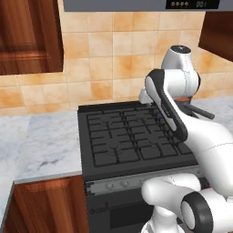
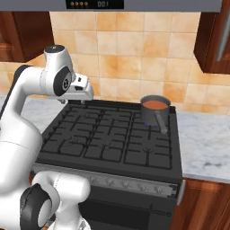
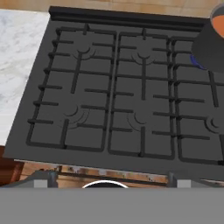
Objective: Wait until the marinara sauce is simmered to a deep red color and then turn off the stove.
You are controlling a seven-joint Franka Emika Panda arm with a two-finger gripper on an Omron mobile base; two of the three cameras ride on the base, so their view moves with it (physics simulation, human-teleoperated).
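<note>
- Stove (image 2: pixel 112 134): black gas range w/ iron grates, set betw. marble bench (image 2: pixel 204 139) sections.
- Marinara sauce (image 2: pixel 154 104): orange-red, in dark saucepan (image 2: pixel 155 112) on rear right burner; handle points fwd.
- Tool (image 2: pixel 85 96): above rear left of grates, touching nothing; jaw spread can't be made out.

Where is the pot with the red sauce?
In the right base view, the saucepan of marinara sauce sits on the stove's back right burner, near the tiled wall, with its handle pointing toward the front.

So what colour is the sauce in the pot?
Orange-red marinara sauce, best in the right base view.
</note>
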